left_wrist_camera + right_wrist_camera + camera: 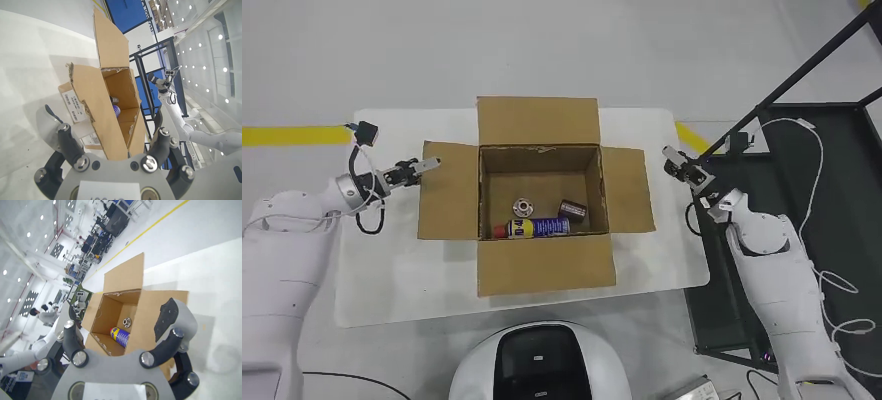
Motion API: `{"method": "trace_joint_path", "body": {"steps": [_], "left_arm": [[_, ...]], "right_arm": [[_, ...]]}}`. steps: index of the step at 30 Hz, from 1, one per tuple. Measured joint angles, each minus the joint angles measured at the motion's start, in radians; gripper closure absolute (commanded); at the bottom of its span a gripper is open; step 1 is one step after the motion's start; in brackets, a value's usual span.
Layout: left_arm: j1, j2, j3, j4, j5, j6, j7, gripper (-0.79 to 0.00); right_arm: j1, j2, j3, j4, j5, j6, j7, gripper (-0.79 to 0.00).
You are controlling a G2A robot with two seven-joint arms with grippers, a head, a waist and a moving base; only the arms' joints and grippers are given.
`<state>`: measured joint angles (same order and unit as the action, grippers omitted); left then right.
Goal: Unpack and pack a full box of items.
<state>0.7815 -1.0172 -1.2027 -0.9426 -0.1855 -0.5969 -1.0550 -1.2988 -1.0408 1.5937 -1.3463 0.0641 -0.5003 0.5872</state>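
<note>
Now | left tool (430, 165) spread over box (538, 120) flap edge | right tool (673, 159) spread, outside

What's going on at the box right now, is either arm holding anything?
Neither arm holds anything. The cardboard box sits on the table with all four flaps folded out. A spray can, a metal flanged part and a dark cylinder lie inside. The left gripper is open at the near flap's outer edge; the right gripper is open just beyond the opposite flap.
</note>
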Motion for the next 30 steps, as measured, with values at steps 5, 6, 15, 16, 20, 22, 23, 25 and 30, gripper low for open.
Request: {"method": "trace_joint_path", "body": {"steps": [5,6,15,16,20,22,23,25,30], "left_arm": [[-0.036,-0.009,0.026,-0.015,-0.042,-0.03,-0.048,-0.785],[-0.039,-0.008,0.026,-0.034,-0.06,-0.037,-0.071,-0.785],[-0.044,-0.005,0.084,-0.205,-0.075,-0.019,-0.149,-0.785],[-0.048,-0.008,0.099,-0.208,-0.068,-0.02,-0.148,-0.785],[-0.067,-0.023,0.168,-0.204,-0.059,-0.011,-0.157,-0.785],[-0.081,-0.033,0.204,-0.185,-0.051,-0.013,-0.155,-0.785],[-0.087,-0.038,0.22,-0.174,-0.046,-0.014,-0.154,-0.785],[-0.106,-0.05,0.256,-0.148,-0.026,-0.017,-0.15,-0.785],[-0.141,-0.07,0.33,-0.111,0.03,-0.03,-0.139,-0.785]], "right_arm": [[0.017,0.0,-0.013,0.109,0.051,0.027,0.069,-0.785],[0.028,-0.001,-0.023,0.141,0.076,0.031,0.099,-0.785],[0.099,-0.007,-0.1,0.31,0.165,-0.004,0.317,-0.785],[0.103,-0.008,-0.111,0.31,0.172,-0.006,0.346,-0.785],[0.097,-0.01,-0.125,0.255,0.284,-0.003,0.461,-0.785],[0.084,-0.009,-0.115,0.213,0.344,-0.006,0.5,-0.785],[0.079,-0.008,-0.111,0.192,0.366,-0.005,0.515,-0.785],[0.069,-0.006,-0.105,0.14,0.413,0.004,0.555,-0.785],[0.074,-0.006,-0.124,0.022,0.538,0.043,0.679,-0.785]]}}
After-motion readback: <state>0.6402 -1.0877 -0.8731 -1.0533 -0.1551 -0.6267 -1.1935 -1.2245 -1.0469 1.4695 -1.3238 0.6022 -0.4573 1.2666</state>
